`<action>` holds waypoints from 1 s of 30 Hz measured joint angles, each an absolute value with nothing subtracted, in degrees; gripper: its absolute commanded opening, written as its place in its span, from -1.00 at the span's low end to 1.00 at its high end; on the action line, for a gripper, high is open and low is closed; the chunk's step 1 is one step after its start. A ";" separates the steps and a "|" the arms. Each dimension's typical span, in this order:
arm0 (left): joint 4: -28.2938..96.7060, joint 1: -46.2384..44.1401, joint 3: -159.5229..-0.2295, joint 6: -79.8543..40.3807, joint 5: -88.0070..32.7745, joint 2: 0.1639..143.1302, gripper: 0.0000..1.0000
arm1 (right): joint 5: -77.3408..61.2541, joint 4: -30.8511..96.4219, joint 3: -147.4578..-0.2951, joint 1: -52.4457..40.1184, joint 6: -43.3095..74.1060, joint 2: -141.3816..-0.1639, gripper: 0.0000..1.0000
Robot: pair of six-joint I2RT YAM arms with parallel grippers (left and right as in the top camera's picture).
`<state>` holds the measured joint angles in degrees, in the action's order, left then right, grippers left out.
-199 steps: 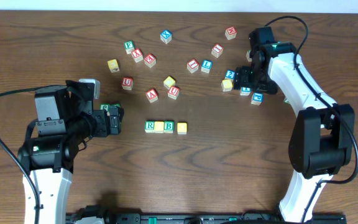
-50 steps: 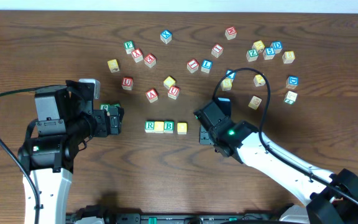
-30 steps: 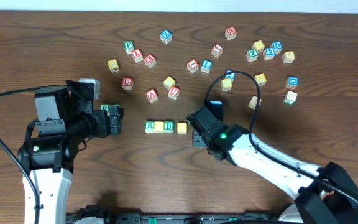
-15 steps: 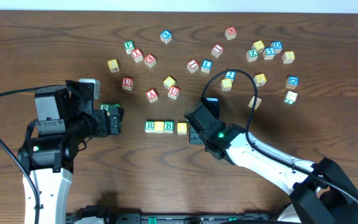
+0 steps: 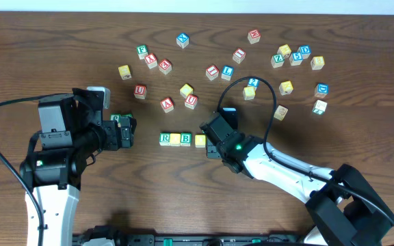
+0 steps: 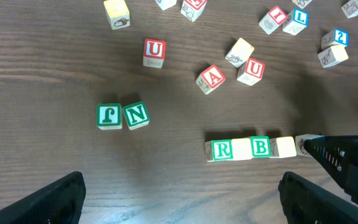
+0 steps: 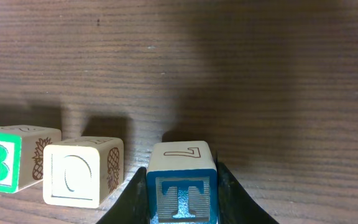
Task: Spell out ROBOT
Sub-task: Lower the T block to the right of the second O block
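Since half a second ago my right gripper (image 7: 182, 202) has slid left, clamped on the T block (image 7: 181, 163) — just beside the O (image 7: 82, 172). My left gripper (image 5: 126, 132) sits spread wide.

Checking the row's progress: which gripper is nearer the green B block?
Right. The right gripper is just right of the B block; the left gripper sits farther off, leftward.
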<state>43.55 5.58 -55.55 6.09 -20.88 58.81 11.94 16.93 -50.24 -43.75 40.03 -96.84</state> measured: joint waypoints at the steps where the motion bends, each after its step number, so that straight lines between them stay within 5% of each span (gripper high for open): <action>1: 43.53 5.58 -55.55 6.09 -20.88 58.81 0.95 | 11.94 16.84 -50.24 -43.75 39.83 -96.86 -0.98; 30: 43.53 5.58 -55.55 6.09 -20.88 58.81 0.95 | 9.78 13.78 -50.17 -43.75 39.40 -97.12 -0.98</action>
<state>43.53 5.58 -55.55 6.09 -20.88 58.81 9.78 13.78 -50.17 -43.75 39.40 -97.12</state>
